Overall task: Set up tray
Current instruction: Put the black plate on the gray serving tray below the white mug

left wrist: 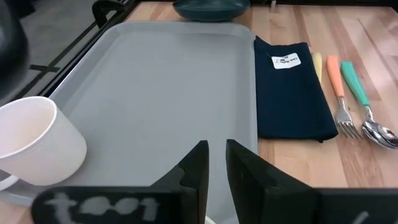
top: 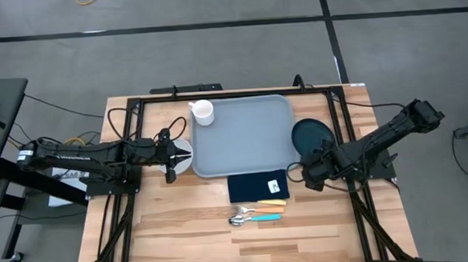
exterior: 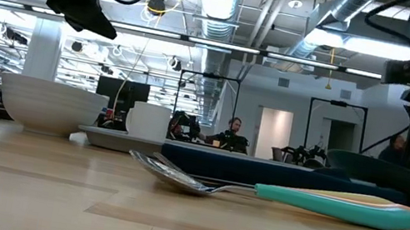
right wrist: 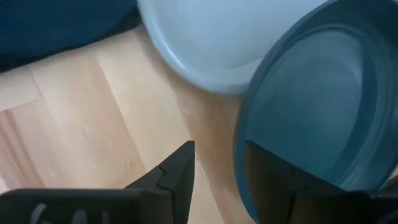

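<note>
The large flat grey-blue tray [top: 246,138] with raised rim lies at table centre. A white mug stands on its 10 o'clock corner. A round dark teal plate [top: 310,133] sits just off its 3 o'clock edge. A dark navy napkin [top: 258,186] lies at its 6 o'clock, with colour-handled cutlery [top: 258,215] beyond.

The right gripper [right wrist: 217,168] is at the plate, one finger inside the rim and one outside, jaws parted and not yet visibly clamped. It should probably pinch the rim firmly, lift the plate clear of the tray's edge, and carry it level towards 9 o'clock.

The left gripper [left wrist: 214,168] waits over a white bowl [top: 181,154] at the tray's 9 o'clock edge, its fingers nearly closed on nothing.
</note>
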You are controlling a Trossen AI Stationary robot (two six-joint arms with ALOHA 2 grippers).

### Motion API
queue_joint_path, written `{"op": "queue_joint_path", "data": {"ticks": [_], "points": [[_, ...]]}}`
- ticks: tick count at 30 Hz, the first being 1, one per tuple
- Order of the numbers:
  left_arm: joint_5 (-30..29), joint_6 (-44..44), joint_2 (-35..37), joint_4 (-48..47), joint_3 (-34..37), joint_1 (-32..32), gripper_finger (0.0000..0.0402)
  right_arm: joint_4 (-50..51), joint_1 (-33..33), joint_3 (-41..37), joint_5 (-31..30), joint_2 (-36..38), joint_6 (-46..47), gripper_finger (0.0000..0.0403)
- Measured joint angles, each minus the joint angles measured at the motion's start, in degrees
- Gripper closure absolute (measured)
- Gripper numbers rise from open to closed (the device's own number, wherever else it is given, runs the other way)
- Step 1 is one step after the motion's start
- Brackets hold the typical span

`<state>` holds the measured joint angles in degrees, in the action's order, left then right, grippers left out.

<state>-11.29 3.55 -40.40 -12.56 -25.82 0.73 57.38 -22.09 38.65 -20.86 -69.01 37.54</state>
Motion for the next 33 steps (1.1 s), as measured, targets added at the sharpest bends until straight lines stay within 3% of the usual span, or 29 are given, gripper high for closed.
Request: {"op": "queue_joint_path", "data": {"ticks": [10, 33], "points": [[-0.02, 0.06, 0.0, 0.0, 0.0, 0.0, 0.0357, -0.62, 0.71, 0.0, -0.2, -5.3, 1.98, 0.0274], [-0.03, 0.15, 0.0, 0.02, 0.0, 0.0, 0.0356, -0.17, 10.66, 0.02, 1.48, -5.32, 2.54, 0.0274]]}}
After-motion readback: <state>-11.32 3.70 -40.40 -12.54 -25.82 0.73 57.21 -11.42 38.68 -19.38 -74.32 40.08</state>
